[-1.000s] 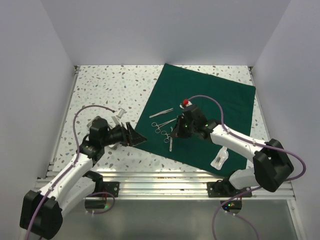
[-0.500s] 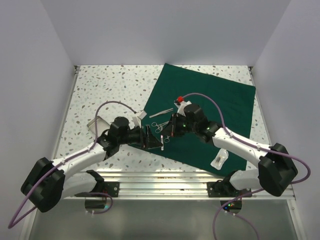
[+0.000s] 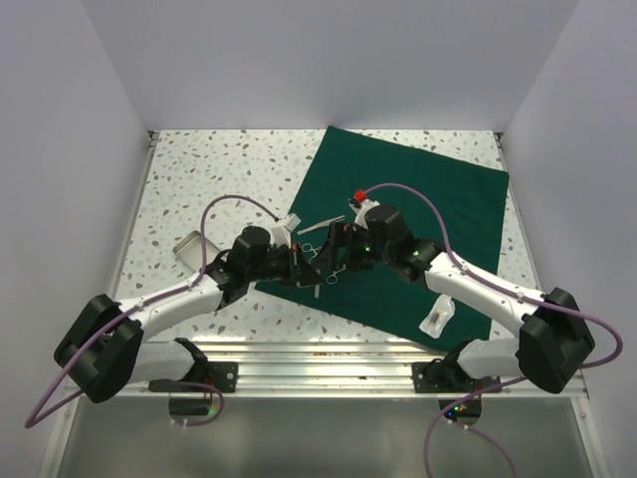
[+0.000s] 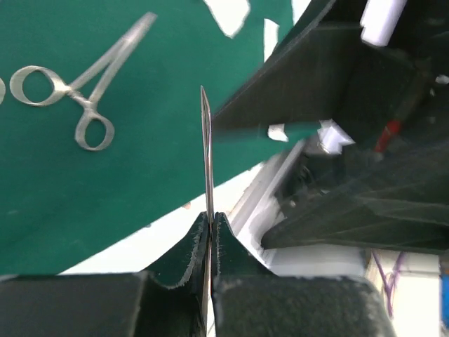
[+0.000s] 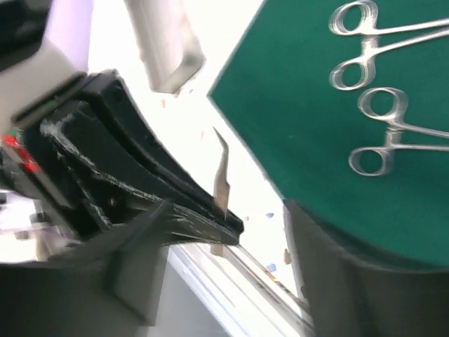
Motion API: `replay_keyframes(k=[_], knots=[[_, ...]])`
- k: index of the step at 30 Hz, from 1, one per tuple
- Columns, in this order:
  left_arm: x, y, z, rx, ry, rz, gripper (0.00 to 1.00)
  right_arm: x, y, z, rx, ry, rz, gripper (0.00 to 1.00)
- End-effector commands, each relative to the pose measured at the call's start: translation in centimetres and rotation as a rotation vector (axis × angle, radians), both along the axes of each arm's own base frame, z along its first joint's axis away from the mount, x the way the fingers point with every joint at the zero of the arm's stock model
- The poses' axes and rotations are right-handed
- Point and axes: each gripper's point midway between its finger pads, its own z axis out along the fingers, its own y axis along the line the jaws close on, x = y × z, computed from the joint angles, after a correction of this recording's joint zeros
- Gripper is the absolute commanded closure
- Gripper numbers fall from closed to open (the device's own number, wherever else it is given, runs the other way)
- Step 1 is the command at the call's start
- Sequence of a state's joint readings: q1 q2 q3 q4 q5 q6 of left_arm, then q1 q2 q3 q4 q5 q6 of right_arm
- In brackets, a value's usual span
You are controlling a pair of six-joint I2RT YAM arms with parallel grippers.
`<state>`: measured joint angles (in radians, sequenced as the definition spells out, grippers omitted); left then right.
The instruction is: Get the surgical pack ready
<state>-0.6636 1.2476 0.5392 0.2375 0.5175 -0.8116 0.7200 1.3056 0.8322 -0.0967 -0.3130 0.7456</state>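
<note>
The left hand pinched a thin steel tool over the green cloth's 8 o'clock edge; the right hand stood spread just beside it

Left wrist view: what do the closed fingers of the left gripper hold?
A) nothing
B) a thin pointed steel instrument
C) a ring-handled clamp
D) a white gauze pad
B: the left gripper pinches a thin steel instrument, whose point shows against the green drape.
</note>
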Motion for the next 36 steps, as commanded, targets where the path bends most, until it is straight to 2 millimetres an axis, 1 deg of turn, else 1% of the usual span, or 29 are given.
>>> replay_keyframes(k=[1,2,3,4,5,6,7,8,9,10,11,12,13,14,16,20,22,24,25,28,29,30,31,32,33,34,35,36], knots=[[2.6,1.0,1.2,0.077,-0.061,0.106,1.0,3.5,-3.4,1.5,-0.177,-0.095,-0.194,0.02],[3.7,2.1,0.7,0.123,-0.059,0.18,1.0,3.7,-5.1,0.5,-0.257,-0.062,-0.234,0.01],[3.8,3.5,0.1,0.163,-0.03,0.22,1.0,4.7,-6.0,1.3,-0.282,-0.078,-0.281,0.01],[4.8,5.7,-0.6,0.207,0.006,0.295,1.0,5.1,-7.0,1.2,-0.319,-0.081,-0.315,0.01],[5.1,7.8,-1.4,0.267,0.041,0.364,1.0,5.8,-8.4,1.3,-0.363,-0.093,-0.361,0.01],[5.6,9.5,-1.8,0.302,0.06,0.417,1.0,6.0,-8.9,1.2,-0.383,-0.096,-0.375,0.01],[6.8,12.5,-2.2,0.337,0.087,0.522,1.0,6.1,-9.3,1.3,-0.395,-0.101,-0.381,0.01],[6.8,15.0,-2.9,0.405,0.129,0.603,1.0,6.2,-9.7,1.1,-0.417,-0.103,-0.39,0.01],[7.0,16.6,-3.2,0.433,0.148,0.653,1.0,6.1,-9.8,1.0,-0.424,-0.105,-0.385,0.01],[7.7,19.4,-3.4,0.456,0.18,0.742,1.0,6.0,-9.8,0.9,-0.428,-0.105,-0.382,0.01],[7.6,21.1,-3.8,0.5,0.206,0.797,1.0,6.0,-9.6,0.8,-0.42,-0.105,-0.376,0.01],[7.7,22.2,-3.9,0.517,0.217,0.83,1.0,5.9,-9.6,0.4,-0.419,-0.099,-0.368,0.01],[8.0,23.8,-4.0,0.529,0.24,0.887,1.0,5.9,-9.4,0.3,-0.413,-0.102,-0.359,0.01],[8.1,24.5,-4.2,0.539,0.261,0.906,1.0,6.0,-9.2,0.1,-0.405,-0.106,-0.353,0.01],[8.6,26.4,-4.3,0.545,0.28,0.982,1.0,6.0,-8.9,-0.3,-0.407,-0.103,-0.335,0.01],[9.7,27.1,-5.0,0.546,0.331,1.014,1.0,6.3,-8.5,-1.2,-0.422,-0.08,-0.317,0.01],[9.9,27.5,-5.4,0.57,0.353,1.033,1.0,6.5,-8.0,-1.6,-0.415,-0.064,-0.315,0.01],[9.9,28.1,-6.0,0.59,0.391,1.057,1.0,7.0,-7.6,-1.6,-0.407,-0.057,-0.324,0.01],[10.0,28.4,-6.1,0.589,0.401,1.067,1.0,7.3,-7.5,-1.7,-0.404,-0.045,-0.338,0.01],[9.9,28.1,-7.1,0.588,0.436,1.053,1.0,8.6,-7.0,-2.1,-0.41,-0.007,-0.381,0.04],[9.9,28.2,-7.4,0.6,0.452,1.052,0.99,9.4,-6.6,-2.4,-0.423,0.003,-0.394,0.04],[9.9,28.1,-7.6,0.605,0.452,1.047,0.93,9.9,-6.6,-2.5,-0.428,0.011,-0.412,0.05],[9.9,28.2,-7.7,0.606,0.455,1.047,0.89,10.3,-6.4,-2.5,-0.421,0.026,-0.438,0.07],[10.1,28.3,-7.9,0.611,0.456,1.047,0.86,10.8,-6.2,-3.5,-0.431,0.048,-0.451,0.09],[10.1,28.3,-7.9,0.61,0.455,1.047,0.79,11.6,-5.8,-3.2,-0.414,0.051,-0.473,0.1],[10.3,28.2,-7.9,0.605,0.449,1.041,0.75,12.1,-5.7,-3.6,-0.404,0.079,-0.509,0.11],[10.3,27.9,-8.1,0.598,0.452,1.027,0.72,13.1,-5.5,-3.1,-0.396,0.072,-0.542,0.14],[10.3,27.8,-8.1,0.594,0.454,1.019,0.68,13.5,-5.5,-4.5,-0.422,0.101,-0.559,0.16]])
